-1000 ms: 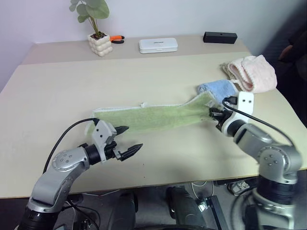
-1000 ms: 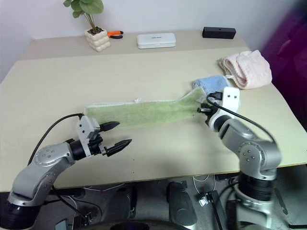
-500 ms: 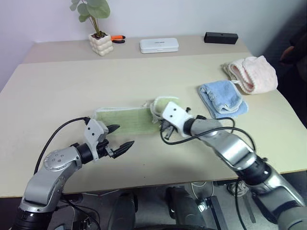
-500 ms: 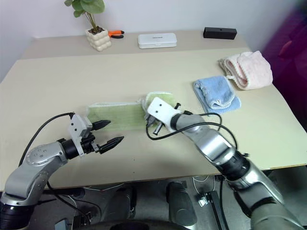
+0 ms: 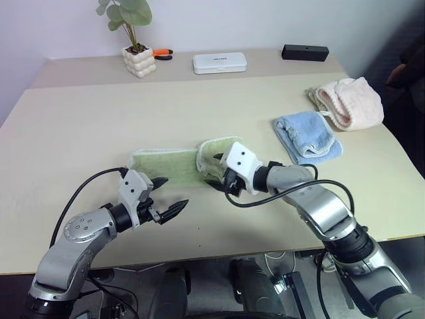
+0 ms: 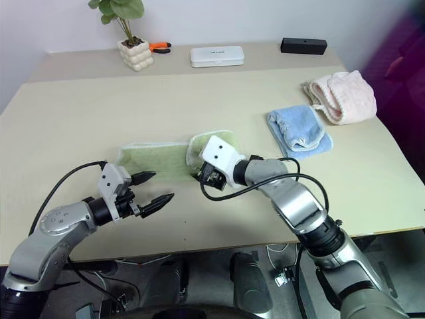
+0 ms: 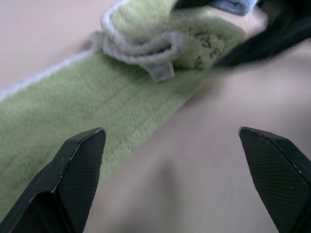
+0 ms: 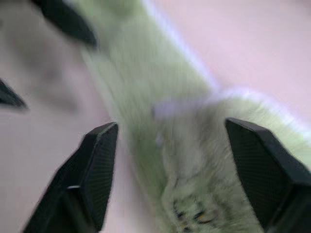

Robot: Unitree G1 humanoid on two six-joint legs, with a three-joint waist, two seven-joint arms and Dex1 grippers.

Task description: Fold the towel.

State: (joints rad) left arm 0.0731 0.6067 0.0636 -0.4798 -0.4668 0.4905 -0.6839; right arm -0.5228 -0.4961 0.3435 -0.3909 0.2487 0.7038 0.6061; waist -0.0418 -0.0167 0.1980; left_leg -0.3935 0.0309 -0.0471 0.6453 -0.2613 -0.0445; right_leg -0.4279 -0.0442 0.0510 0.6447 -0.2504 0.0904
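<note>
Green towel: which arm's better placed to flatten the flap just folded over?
Probably right. The right gripper is open right at the folded flap of the green towel. The left gripper hovers open over bare table, short of the towel.

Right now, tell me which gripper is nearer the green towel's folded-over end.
Right. The right gripper, fingers open, sits right at the folded-over end of the towel, at its near edge. The left gripper, open, hovers over bare table in front of the towel's flat end, clear of the fold.
</note>
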